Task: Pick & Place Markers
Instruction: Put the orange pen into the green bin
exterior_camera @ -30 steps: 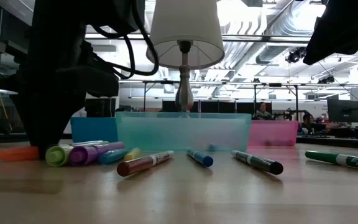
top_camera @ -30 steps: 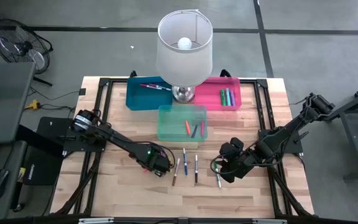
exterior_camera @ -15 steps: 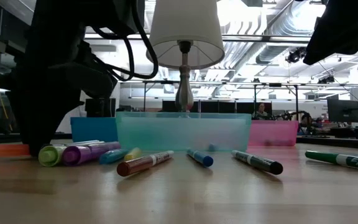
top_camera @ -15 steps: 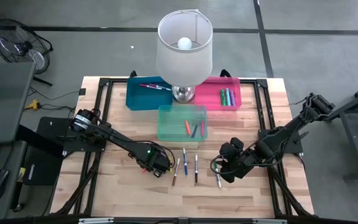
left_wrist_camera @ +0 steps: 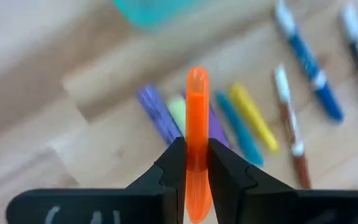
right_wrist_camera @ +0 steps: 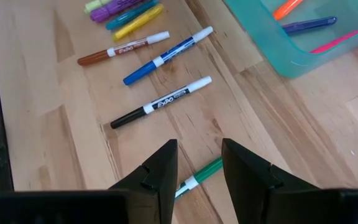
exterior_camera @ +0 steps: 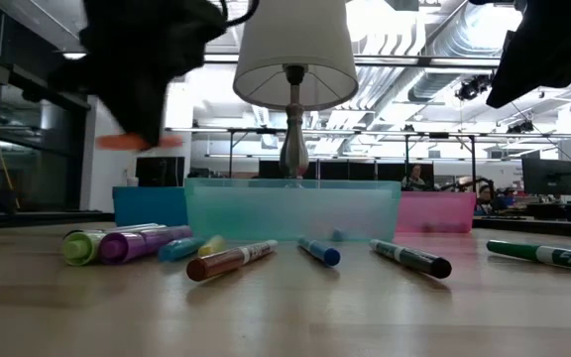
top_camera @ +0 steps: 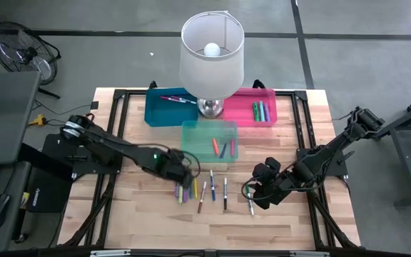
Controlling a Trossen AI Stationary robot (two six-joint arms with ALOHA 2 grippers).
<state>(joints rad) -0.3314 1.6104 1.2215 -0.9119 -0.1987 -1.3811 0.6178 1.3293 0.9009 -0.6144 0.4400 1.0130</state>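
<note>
My left gripper (left_wrist_camera: 196,146) is shut on an orange marker (left_wrist_camera: 196,99) and hangs above the left side of the table (top_camera: 179,171). Under it, several loose markers lie flat on the wood: purple (exterior_camera: 152,243), light green (exterior_camera: 85,246), teal (left_wrist_camera: 238,130), yellow (left_wrist_camera: 253,118), brown (exterior_camera: 228,261), blue (right_wrist_camera: 166,56) and black (right_wrist_camera: 160,102). My right gripper (right_wrist_camera: 199,149) stands open near the table's right front (top_camera: 255,198). It is above a green marker (right_wrist_camera: 201,175) and touches nothing. My left gripper pinches the orange marker's barrel (left_wrist_camera: 196,163) between its two fingers, near the middle. The fingers come from above, pointing steeply down, and lie across the marker. The marker hangs about level, clear of the table (exterior_camera: 132,141).
A teal bin (top_camera: 209,140) holding a few markers stands mid-table. Behind it are a blue bin (top_camera: 164,108) and a pink bin (top_camera: 245,111), each with markers. Between those two stands a table lamp (top_camera: 211,50). Bare wood lies along the near edge.
My left gripper has risen from the table and drawn toward the far edge, staying shut. The orange marker came up with it, lifted clear of the wood. The other coloured markers stayed where they lay and now show uncovered.
</note>
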